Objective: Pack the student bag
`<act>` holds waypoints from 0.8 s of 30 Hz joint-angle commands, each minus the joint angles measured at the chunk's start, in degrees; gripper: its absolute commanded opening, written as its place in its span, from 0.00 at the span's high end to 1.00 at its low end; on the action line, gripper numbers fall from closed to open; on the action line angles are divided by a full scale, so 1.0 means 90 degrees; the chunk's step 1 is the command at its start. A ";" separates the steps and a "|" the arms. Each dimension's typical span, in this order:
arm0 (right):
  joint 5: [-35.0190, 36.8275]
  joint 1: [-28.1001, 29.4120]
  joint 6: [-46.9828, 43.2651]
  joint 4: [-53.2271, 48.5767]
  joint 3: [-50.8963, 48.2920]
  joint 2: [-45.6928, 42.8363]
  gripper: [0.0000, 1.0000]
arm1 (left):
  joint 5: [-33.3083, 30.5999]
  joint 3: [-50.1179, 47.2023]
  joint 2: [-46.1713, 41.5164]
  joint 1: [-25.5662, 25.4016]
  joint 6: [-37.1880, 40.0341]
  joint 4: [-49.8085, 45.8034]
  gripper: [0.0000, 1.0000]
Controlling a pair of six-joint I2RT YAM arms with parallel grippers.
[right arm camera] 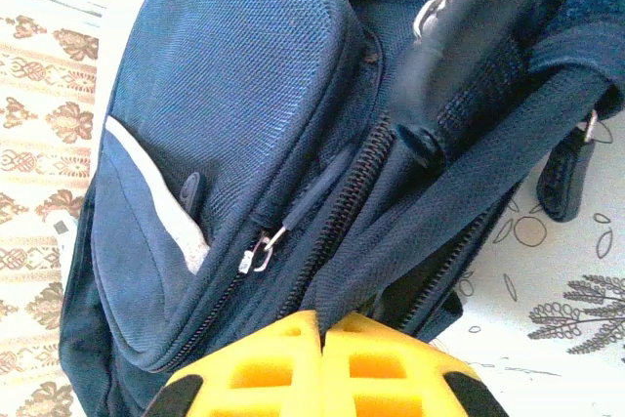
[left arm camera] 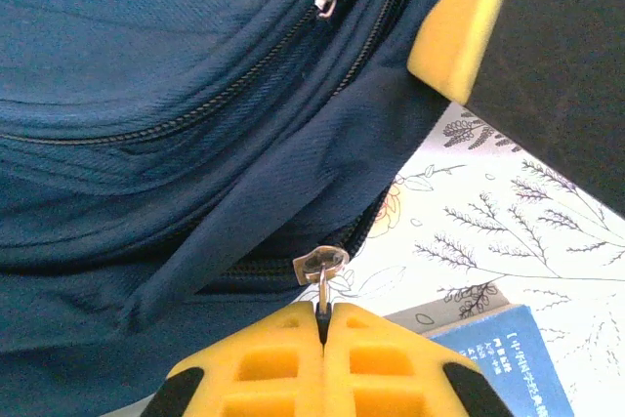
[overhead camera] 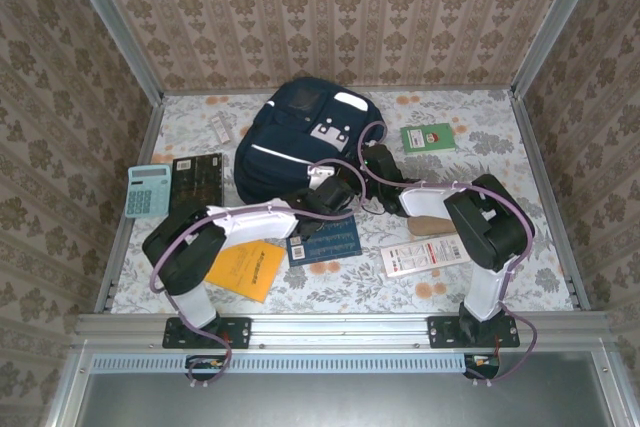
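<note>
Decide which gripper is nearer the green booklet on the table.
Right. The right gripper sits at the student bag's right edge, just left of the green booklet. The left gripper is farther off, at the bag's near edge, shut on a zipper pull.

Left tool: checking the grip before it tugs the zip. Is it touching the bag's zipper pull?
Touching. The left wrist view shows the left tool shut on the zipper pull, its loop pinched between the yellow fingers.

Bright even light, soft shadows; student bag (right arm camera: 225, 95) sharp, black object (right arm camera: 459, 56) near lens blurred.
</note>
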 commanded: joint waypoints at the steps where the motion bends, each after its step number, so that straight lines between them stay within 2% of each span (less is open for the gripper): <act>1: 0.0533 -0.0254 -0.0187 -0.0334 -0.0031 -0.0179 1.00 | -0.0192 -0.0213 -0.0511 0.0096 0.0101 -0.0335 1.00; 12: 0.0574 -0.1026 -0.0479 -0.0419 -0.0284 -0.0542 1.00 | -0.0208 -0.1430 -0.1794 0.0912 0.0333 -0.0623 1.00; 15: 0.0537 -0.1217 -0.0554 -0.0460 -0.0272 -0.0581 1.00 | -0.0047 -0.1807 -0.2250 0.1350 0.0487 -0.0629 1.00; 20: 0.0430 -0.1349 -0.0723 -0.0599 -0.0219 -0.0688 0.99 | 0.0636 -0.2226 -0.2915 0.1924 0.1055 -0.0333 1.00; 21: 0.0373 -0.1349 -0.0729 -0.0624 -0.0207 -0.0740 0.86 | 0.0779 -0.2251 -0.3004 0.1931 0.1149 -0.0274 1.00; 22: 0.0302 -0.1333 -0.0720 -0.0690 -0.0207 -0.0814 0.67 | 0.0902 -0.2260 -0.3098 0.1934 0.1219 -0.0233 1.00; 23: 0.0252 -0.1298 -0.0710 -0.0809 -0.0216 -0.0931 0.56 | 0.1018 -0.2275 -0.3169 0.1922 0.1266 -0.0194 1.00; 24: 0.0247 -0.1245 -0.0715 -0.0932 -0.0234 -0.1050 0.51 | 0.1103 -0.2285 -0.3211 0.1922 0.1313 -0.0155 1.00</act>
